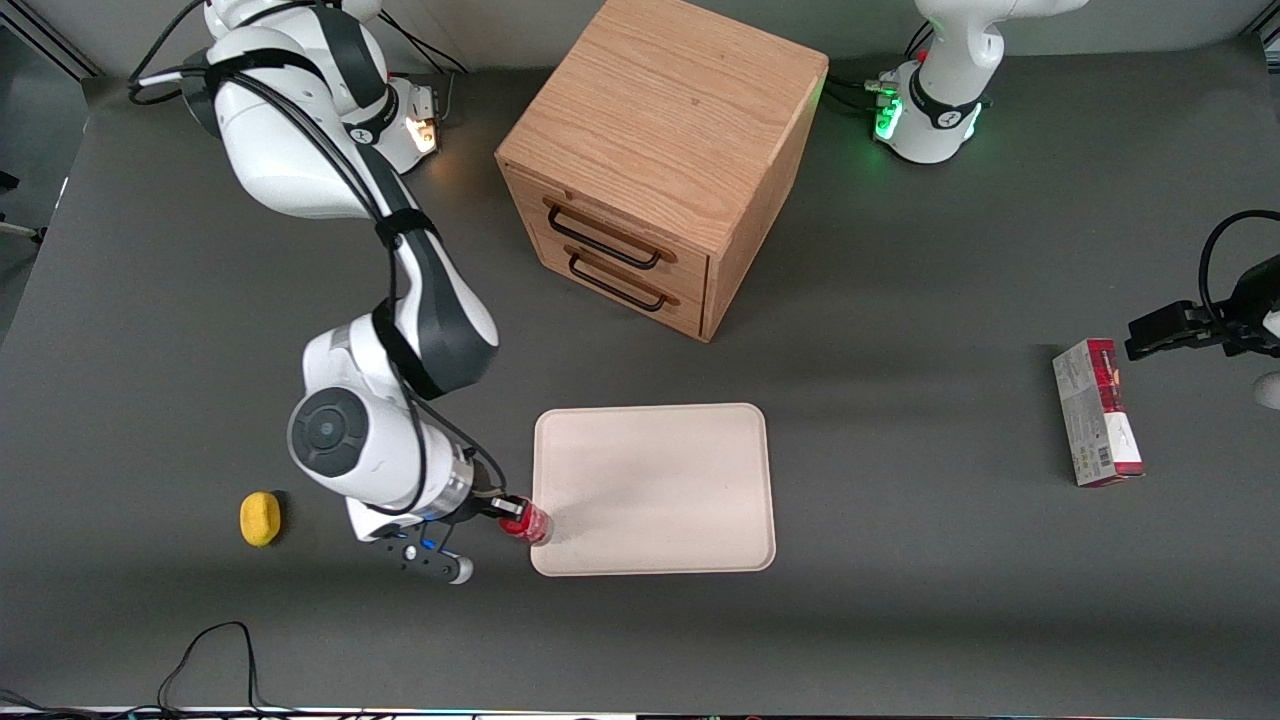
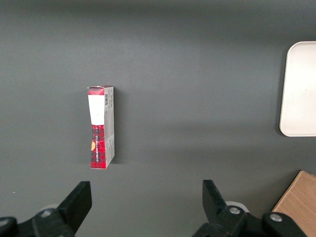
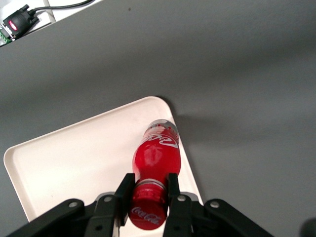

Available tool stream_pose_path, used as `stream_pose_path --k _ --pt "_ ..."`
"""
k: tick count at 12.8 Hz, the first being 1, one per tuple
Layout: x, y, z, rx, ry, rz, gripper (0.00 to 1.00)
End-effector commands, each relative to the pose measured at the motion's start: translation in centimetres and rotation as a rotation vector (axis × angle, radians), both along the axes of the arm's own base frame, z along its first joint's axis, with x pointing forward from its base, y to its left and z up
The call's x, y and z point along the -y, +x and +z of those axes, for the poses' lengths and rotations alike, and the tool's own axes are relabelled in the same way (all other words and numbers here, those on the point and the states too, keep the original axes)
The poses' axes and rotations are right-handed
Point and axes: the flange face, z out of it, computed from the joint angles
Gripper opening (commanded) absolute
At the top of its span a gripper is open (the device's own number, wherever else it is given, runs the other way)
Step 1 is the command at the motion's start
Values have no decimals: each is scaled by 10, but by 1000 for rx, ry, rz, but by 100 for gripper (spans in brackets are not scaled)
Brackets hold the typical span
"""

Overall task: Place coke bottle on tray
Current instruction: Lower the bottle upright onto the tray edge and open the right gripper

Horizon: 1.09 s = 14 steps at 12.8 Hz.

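Two fingers (image 3: 174,197) of the pincer (image 3: 148,195) are clamping the coke bottle (image 3: 157,157) at its neck, holding it over the tray (image 1: 655,490) edge nearest the working arm.

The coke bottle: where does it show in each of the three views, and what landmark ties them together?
Front view: coke bottle held by the tool at the tray edge nearest the working arm.
Left wrist view: not in it.
Right wrist view: coke bottle, neck clamped, over the tray rim.
Shared landmark: the tray.
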Motion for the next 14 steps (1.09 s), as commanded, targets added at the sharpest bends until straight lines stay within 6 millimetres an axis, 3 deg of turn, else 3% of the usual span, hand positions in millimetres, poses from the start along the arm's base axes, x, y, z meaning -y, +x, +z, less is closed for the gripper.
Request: stream_pose_path --k 1,3,9,10,11,12,14 --pt "-9 5 9 42 18 -48 0" --pt "-23 2 -4 52 5 -44 0" --pt "-23 2 -12 44 -2 -39 0" --pt "-23 2 -14 42 -2 -39 42" --pt "-23 2 -14 42 -2 -40 68" --pt "-22 2 -14 47 -13 -36 100" --pt "-22 2 -14 50 -20 -36 100"
